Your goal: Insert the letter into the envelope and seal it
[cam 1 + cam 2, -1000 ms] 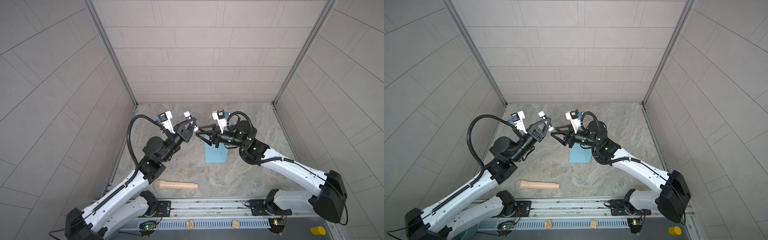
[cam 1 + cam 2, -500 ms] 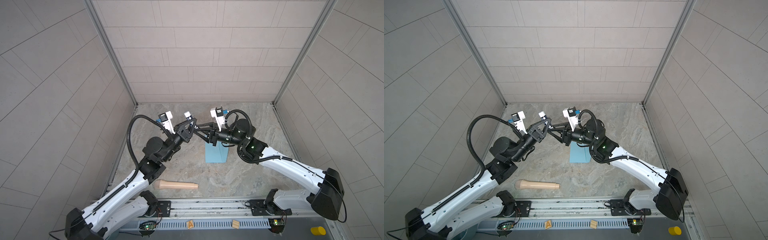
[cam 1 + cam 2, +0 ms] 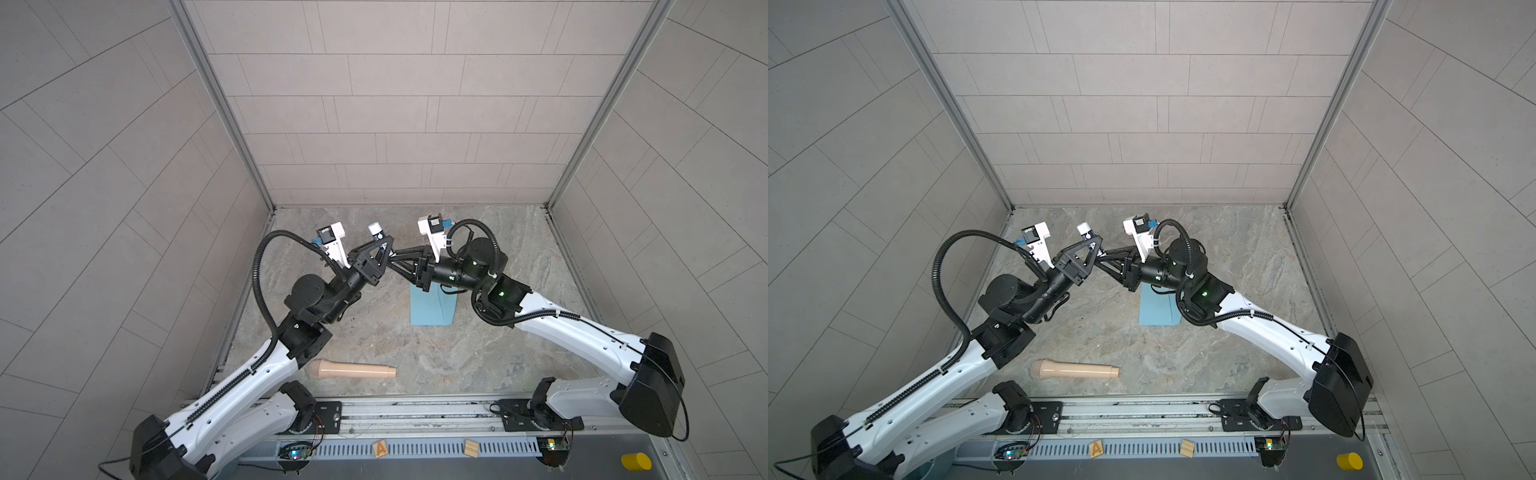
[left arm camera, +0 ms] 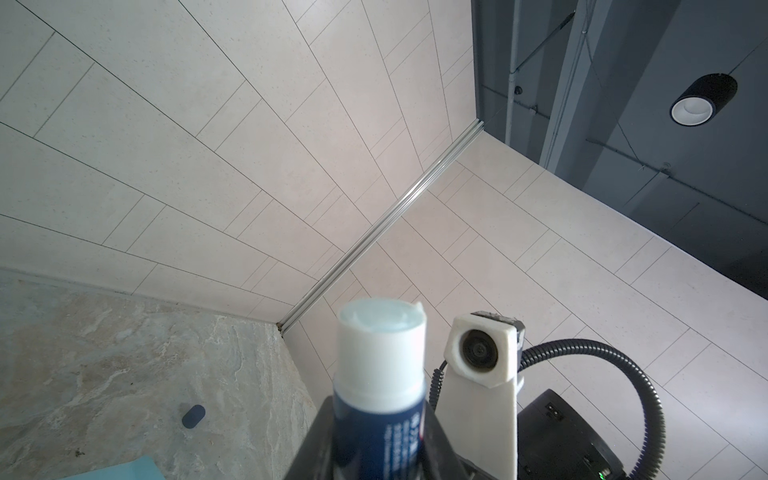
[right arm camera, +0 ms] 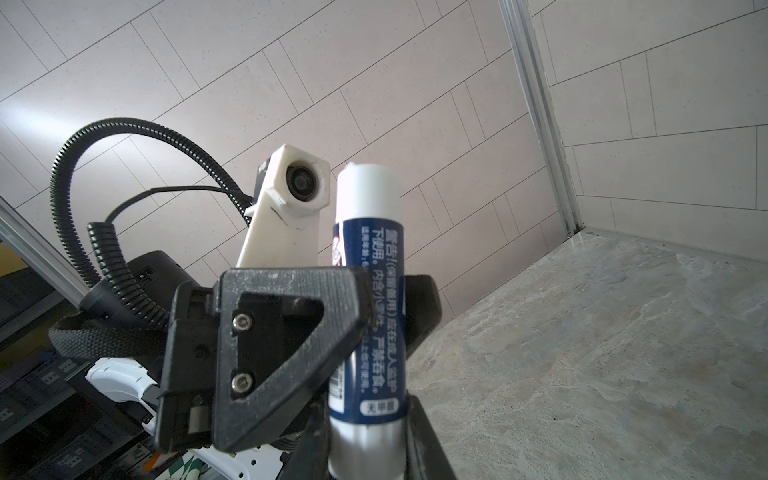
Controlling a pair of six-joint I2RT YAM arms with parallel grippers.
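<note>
Pinching a blue-and-white glue stick (image 5: pixel 368 291) white end up, the left pincer (image 3: pixel 377 257) holds its middle, the right pincer (image 3: pixel 393 258) its base. The light blue paper envelope (image 3: pixel 432 309) lies flat on the tabletop (image 3: pixel 498 353) below, nearer the right pincer. The letter is unseen.

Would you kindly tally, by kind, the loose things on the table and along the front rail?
Light blue envelope: 1
Glue stick: 1
Beige cylinder: 1
Small dark piece: 1
Wooden blocks: 2
Yellow cylinder: 1
Total: 7
</note>
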